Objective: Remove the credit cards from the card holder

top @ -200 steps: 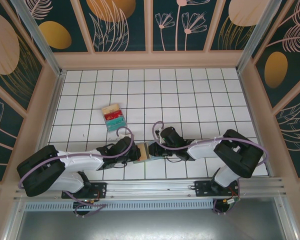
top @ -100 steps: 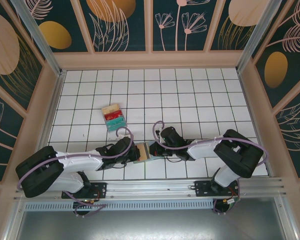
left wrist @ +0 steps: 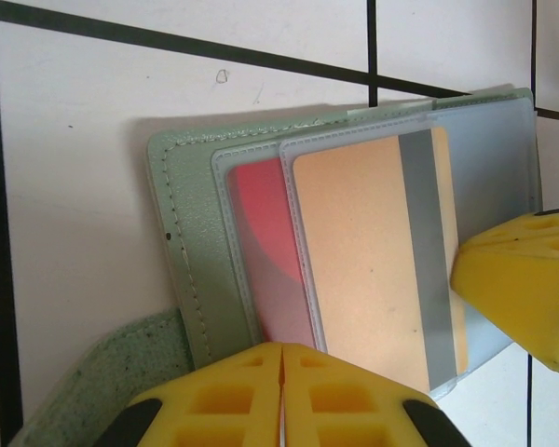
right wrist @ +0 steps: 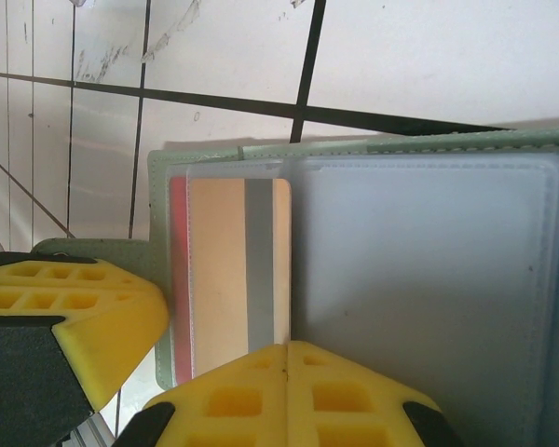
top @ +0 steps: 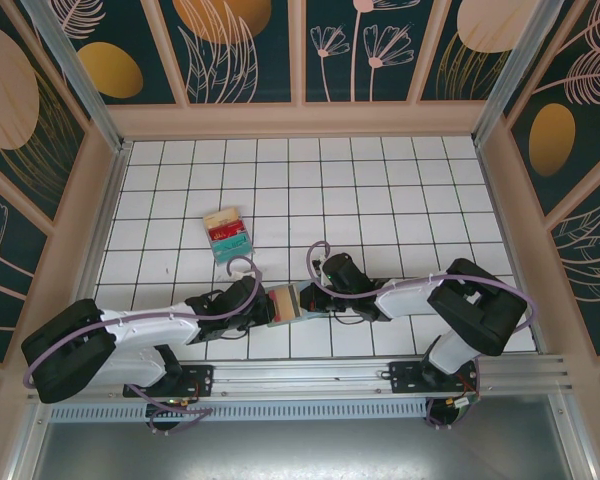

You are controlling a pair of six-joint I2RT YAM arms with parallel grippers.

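Open card holder [top: 294,304] lies flat, long axis left-right.

The 2 arms lie low and stretched inward from their bases, forearms near level, wrists meeting in the middle. The left gripper [top: 267,303] has its 2 yellow pads [left wrist: 214,396] slightly apart, and the right gripper [top: 302,298] has its 2 pads [right wrist: 224,400] closed tight. The 2 grippers face each other tip to tip, just beside one another, each one's yellow pad visible in the other's wrist view.
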